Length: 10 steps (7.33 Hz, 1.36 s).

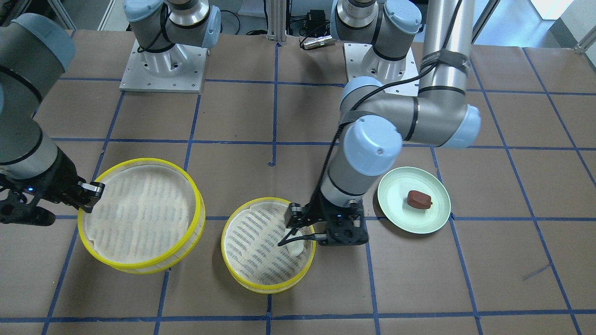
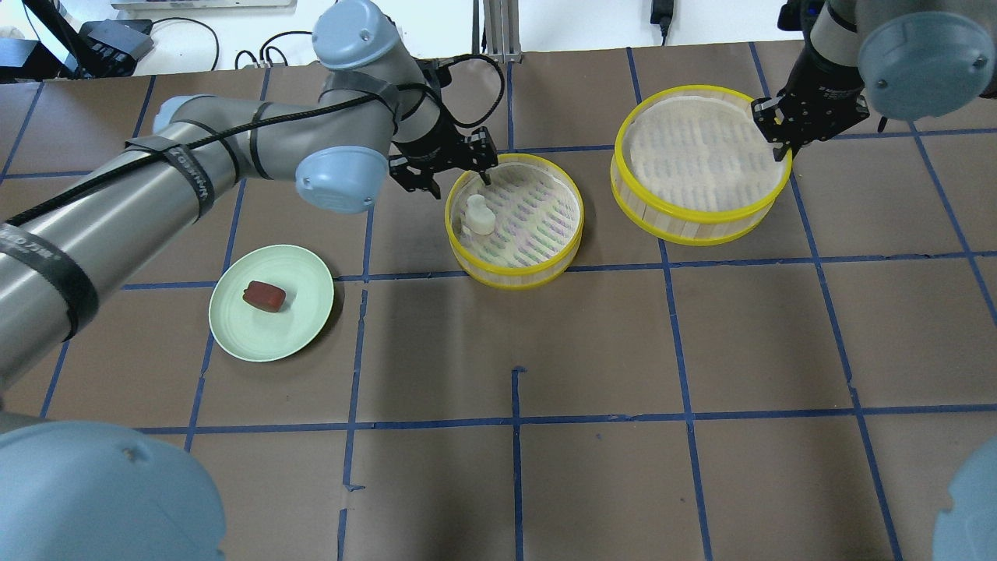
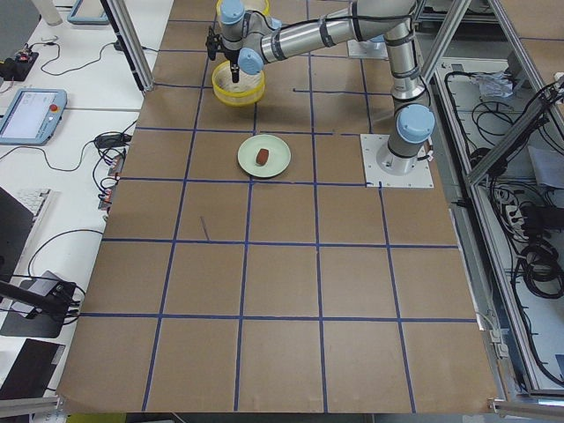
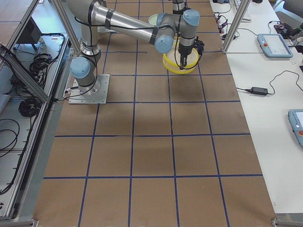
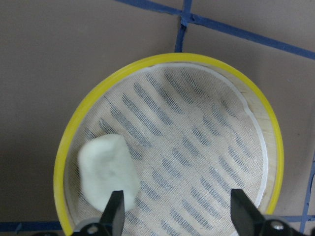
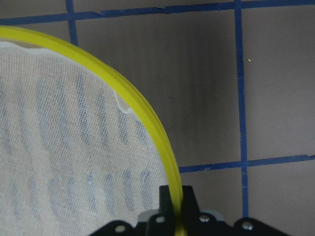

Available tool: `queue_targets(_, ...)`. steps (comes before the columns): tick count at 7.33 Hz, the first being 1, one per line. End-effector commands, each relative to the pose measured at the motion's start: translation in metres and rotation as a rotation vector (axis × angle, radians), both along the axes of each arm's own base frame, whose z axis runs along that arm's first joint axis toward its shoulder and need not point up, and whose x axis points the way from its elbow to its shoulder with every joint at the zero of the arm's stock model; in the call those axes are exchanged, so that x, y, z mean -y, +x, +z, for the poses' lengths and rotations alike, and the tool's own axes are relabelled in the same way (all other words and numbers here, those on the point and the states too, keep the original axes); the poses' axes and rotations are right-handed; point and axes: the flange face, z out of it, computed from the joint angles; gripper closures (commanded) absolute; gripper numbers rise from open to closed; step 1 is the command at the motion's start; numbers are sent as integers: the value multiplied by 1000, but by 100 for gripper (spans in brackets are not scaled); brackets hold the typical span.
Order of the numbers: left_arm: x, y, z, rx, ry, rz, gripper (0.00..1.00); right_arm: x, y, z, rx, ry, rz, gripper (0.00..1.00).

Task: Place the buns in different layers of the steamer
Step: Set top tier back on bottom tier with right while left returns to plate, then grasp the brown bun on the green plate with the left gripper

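The white bun lies in one yellow-rimmed steamer layer at the table's middle. It also shows in the left wrist view, at the layer's edge. My left gripper hovers open and empty just above it, jaws wide apart. My right gripper is shut on the rim of the second layer, which looks raised off the table. The right wrist view shows the fingers pinching the yellow rim. The reddish-brown bun sits on the pale green plate.
The plate stands to the left of the layer that holds the bun, on the brown paper tabletop with blue tape lines. The two arm bases stand at the table's robot side. A small metal part lies between them.
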Motion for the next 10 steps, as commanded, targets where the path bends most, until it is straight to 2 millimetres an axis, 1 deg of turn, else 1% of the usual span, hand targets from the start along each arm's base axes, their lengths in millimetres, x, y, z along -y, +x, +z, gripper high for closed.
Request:
queue_targets(1, -25, 151, -13, 129, 147, -159, 17, -6, 89, -7, 5, -32, -34, 92)
queue_targets(2, -50, 223, -24, 128, 180, -214, 18, -12, 120, -6, 10, -41, -37, 92)
queue_targets(3, -71, 265, -23, 107, 177, -240, 18, -13, 159, -12, 22, -89, -70, 92)
queue_targets(4, -72, 274, -25, 101, 174, -239, 18, -20, 200, -32, 14, -76, -69, 92)
queue_targets(5, -72, 271, -42, 61, 197, -241, 18, -18, 210, -47, 11, -65, -77, 92)
queue_targets(6, -79, 268, -61, 35, 230, -242, 18, -16, 210, -53, 11, -64, -77, 92)
queue_targets(7, -85, 268, -68, 38, 252, -251, 19, -18, 214, -55, 12, -60, -74, 92)
queue_targets(8, -86, 267, -75, 28, 252, -262, 23, -18, 215, -56, 12, -61, -81, 92)
queue_targets(9, -84, 268, -77, 40, 233, -265, 40, -15, 215, -64, 6, -50, -79, 92)
queue_targets(10, -85, 267, -88, 24, 250, -260, 55, -12, 212, -67, -21, -53, -76, 92)
